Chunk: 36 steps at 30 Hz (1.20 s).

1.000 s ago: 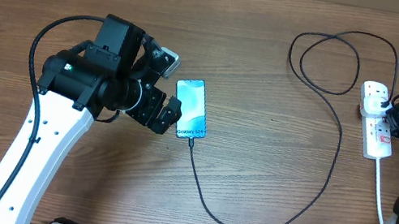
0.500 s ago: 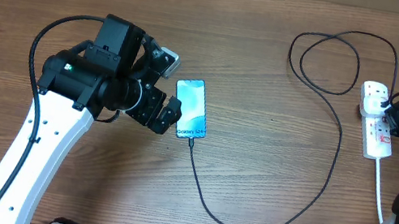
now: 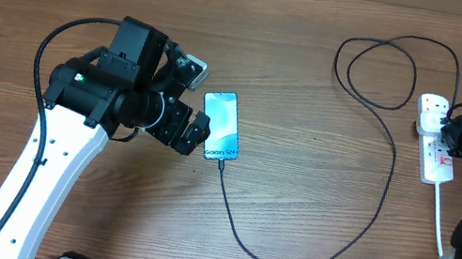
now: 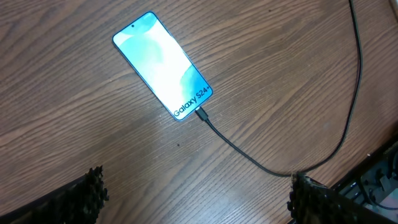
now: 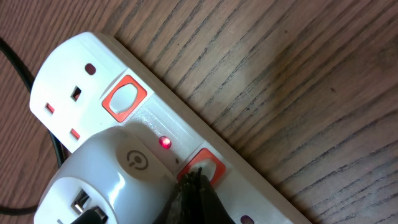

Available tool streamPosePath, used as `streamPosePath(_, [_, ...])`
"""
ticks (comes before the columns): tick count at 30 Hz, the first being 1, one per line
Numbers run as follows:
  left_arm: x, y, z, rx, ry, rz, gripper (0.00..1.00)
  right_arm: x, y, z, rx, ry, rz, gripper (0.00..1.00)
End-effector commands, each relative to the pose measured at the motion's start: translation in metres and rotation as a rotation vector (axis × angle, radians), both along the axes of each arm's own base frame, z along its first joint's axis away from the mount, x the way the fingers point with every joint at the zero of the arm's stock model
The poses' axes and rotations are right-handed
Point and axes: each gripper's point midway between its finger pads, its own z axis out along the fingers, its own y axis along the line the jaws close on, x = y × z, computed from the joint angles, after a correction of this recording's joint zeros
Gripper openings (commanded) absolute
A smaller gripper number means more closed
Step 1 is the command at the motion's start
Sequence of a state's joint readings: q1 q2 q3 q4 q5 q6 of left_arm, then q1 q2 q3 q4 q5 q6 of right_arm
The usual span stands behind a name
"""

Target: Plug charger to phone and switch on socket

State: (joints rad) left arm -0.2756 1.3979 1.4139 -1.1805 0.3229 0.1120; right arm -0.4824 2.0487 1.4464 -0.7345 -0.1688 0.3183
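Note:
The phone [image 3: 221, 126] lies on the table with its light-blue "Galaxy" screen lit; it also shows in the left wrist view [image 4: 163, 66]. The thin black charger cable [image 3: 384, 128] runs from the phone's bottom edge [image 4: 204, 116] in a loop to a white adapter [image 5: 102, 174] plugged into the white socket strip [image 3: 434, 139]. My left gripper [image 4: 196, 199] is open and empty, just left of the phone. My right gripper [image 5: 198, 186] is shut, its tip pressing an orange-framed switch [image 5: 205, 167] on the socket. A red light [image 5: 165, 142] glows on the strip.
The socket's thick white cord [image 3: 439, 223] trails toward the table's front right. A second orange switch [image 5: 124, 98] and a free outlet [image 5: 74, 93] sit at the strip's far end. The cable's loop [image 3: 384, 71] lies at the back centre-right.
My right gripper has shifted slightly over the socket. The left arm, phone and cable have not moved.

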Motion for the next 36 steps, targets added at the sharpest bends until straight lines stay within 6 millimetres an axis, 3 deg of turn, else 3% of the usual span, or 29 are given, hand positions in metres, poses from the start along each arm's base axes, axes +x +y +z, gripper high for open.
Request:
streamPosePath(1, [-0.001, -0.005, 0.002, -0.015, -0.003, -0.013, 0.99, 0.0, 0.081, -0.018, 0.198, 0.034, 0.155, 0.04])
streamPosePath(7, [-0.001, -0.005, 0.002, -0.015, -0.002, -0.013, 1.0, -0.002, 0.074, -0.017, 0.196, 0.039, 0.124, 0.04])
streamPosePath(12, [-0.002, -0.004, 0.002, -0.015, 0.001, -0.013, 0.99, -0.023, 0.035, -0.007, 0.091, 0.154, -0.032, 0.04])
streamPosePath(18, [-0.001, -0.005, 0.002, -0.016, -0.004, -0.013, 1.0, -0.038, 0.001, 0.046, 0.015, 0.16, -0.17, 0.04])
streamPosePath(24, [-0.001, -0.005, 0.002, -0.016, -0.002, -0.013, 1.0, -0.051, -0.001, 0.121, -0.039, 0.032, -0.2, 0.04])
streamPosePath(26, [-0.001, -0.005, 0.002, -0.018, -0.002, -0.015, 0.99, -0.055, 0.007, 0.148, -0.06, -0.022, -0.173, 0.04])
streamPosePath(29, [-0.001, -0.005, 0.003, -0.019, -0.004, -0.015, 1.0, -0.059, 0.04, 0.191, -0.061, -0.136, -0.042, 0.04])
streamPosePath(36, [-0.001, -0.005, 0.002, -0.018, -0.002, -0.014, 0.99, -0.085, 0.157, 0.276, -0.075, -0.382, 0.368, 0.04])
